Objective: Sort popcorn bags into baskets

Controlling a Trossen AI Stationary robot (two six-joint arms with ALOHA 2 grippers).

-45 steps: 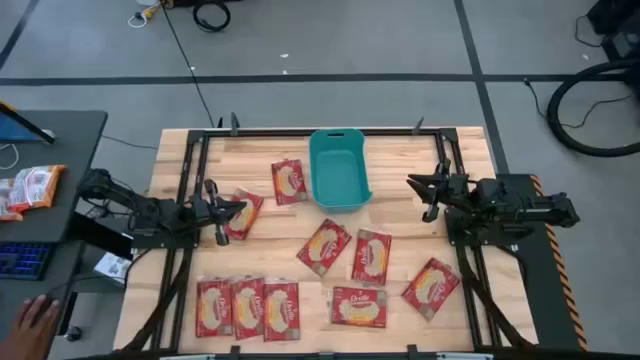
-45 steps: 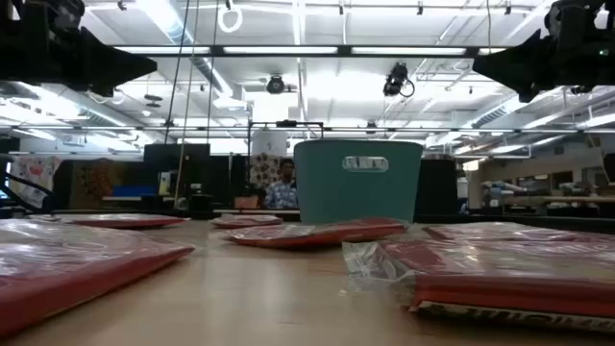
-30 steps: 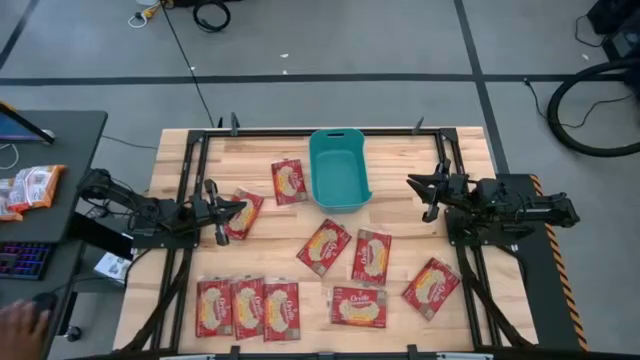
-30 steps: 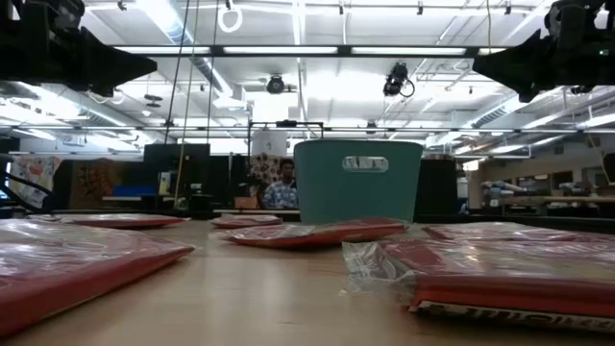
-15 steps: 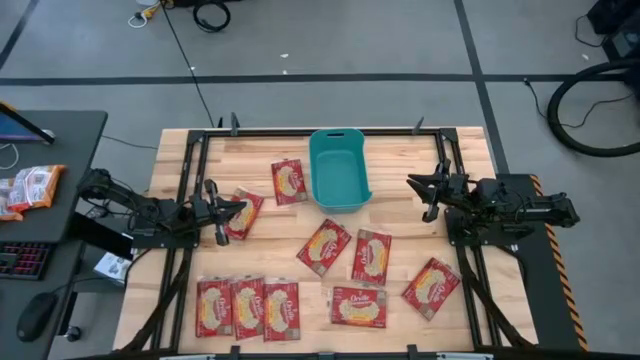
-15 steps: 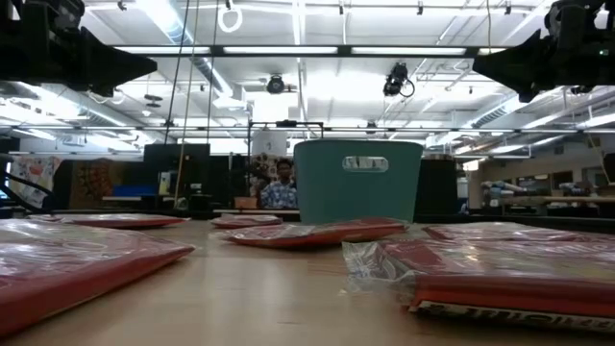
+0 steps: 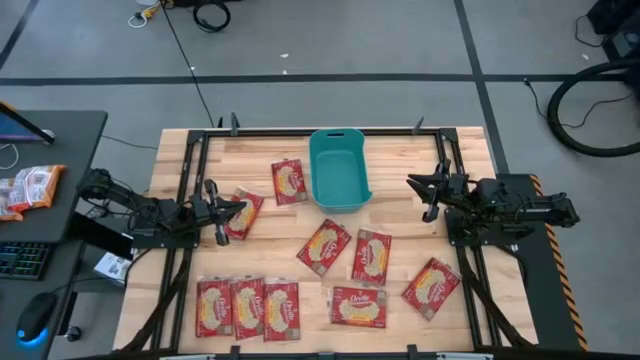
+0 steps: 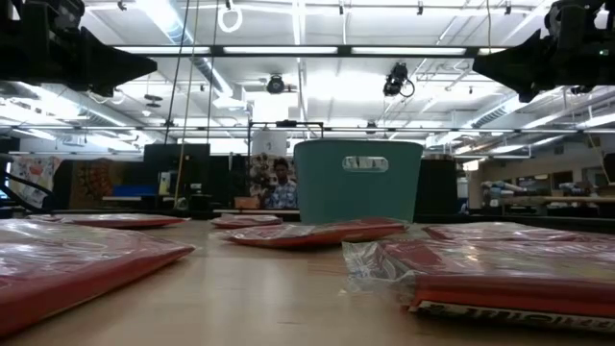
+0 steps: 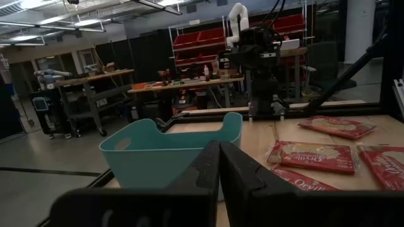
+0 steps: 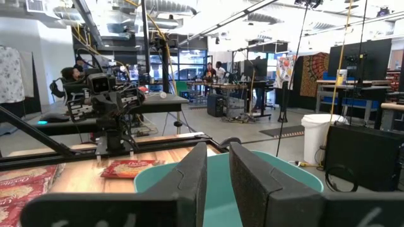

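Your left pincer (image 7: 222, 213) hangs above the worktop (image 7: 400, 150) with its fingers clenched together and nothing between them, just over the edge of one red popcorn bag (image 7: 244, 212). Your right pincer (image 7: 427, 192) hovers across the wooden surface, near the far right rail; its fingers stand slightly parted with a narrow slot between them, and it too is grasping nothing. Between the two arms, towards the far edge, sits the single teal basket (image 7: 338, 168), and from above its floor looks bare.

By that evidence, the sorting has not begun: no bag appears inside the tub, and every one lies flat on the boards. Count them and you get nine in the overhead view: one under the left pincer, one just beside the basket's left wall (image 7: 288, 181), two in the middle (image 7: 324, 246), one alone near the right (image 7: 431, 287), one at the near edge (image 7: 358, 307), and a near-left row that reads as three (image 7: 247, 307). All nine are left to move.
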